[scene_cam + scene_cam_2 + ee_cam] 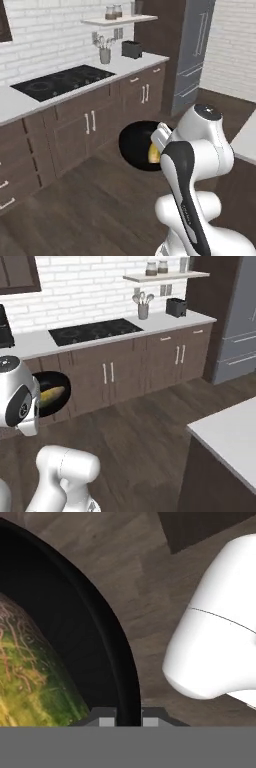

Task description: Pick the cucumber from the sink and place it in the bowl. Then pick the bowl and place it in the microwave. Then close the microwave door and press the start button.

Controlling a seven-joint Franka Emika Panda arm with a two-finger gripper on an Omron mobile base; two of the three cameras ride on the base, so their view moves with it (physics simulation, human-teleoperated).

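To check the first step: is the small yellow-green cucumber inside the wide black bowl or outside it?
Inside. The yellow-green cucumber lies within the rim of the wide black bowl, which the gripper grips at its edge.

Base views flank arm, share cooktop (62,82) – hand view close on bowl (107,647).

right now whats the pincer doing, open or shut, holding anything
Pincer: shut on the rim of the bowl, carried above the floor with the cucumber lying inside it.
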